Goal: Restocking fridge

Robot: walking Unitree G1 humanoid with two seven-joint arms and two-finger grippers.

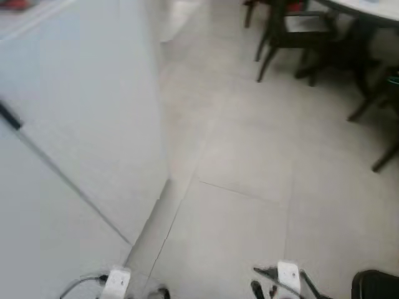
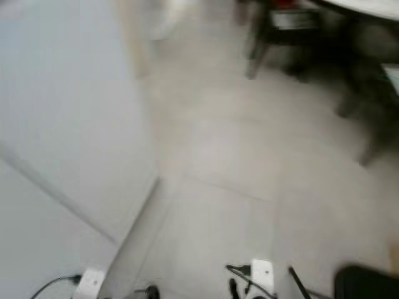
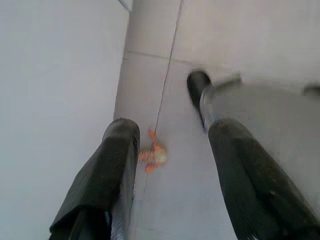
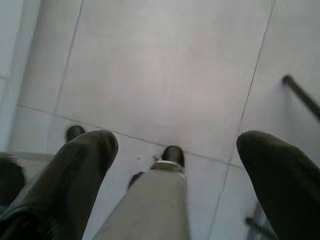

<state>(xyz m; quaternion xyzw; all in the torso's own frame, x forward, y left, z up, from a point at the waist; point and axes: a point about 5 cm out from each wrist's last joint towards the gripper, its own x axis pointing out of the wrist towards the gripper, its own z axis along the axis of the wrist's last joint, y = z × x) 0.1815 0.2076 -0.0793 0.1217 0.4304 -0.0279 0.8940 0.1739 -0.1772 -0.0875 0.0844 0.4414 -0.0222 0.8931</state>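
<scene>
White fridge [image 1: 75, 124] on left, top cut off, door seam + dark handle stub [image 1: 9, 116] visible. L gripper [image 3: 170, 165] hangs open, empty, over tile floor [image 1: 249, 205]. R gripper [image 4: 175, 150] open wide, empty. Chairs [image 1: 293, 37] far right, blurred, partly cropped.

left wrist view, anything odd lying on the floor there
Yes: a small orange scrap lies on the pale tile floor beside a grout line, seen between the open fingers of the left hand. It is too blurred to identify, but it looks like dropped litter.
</scene>
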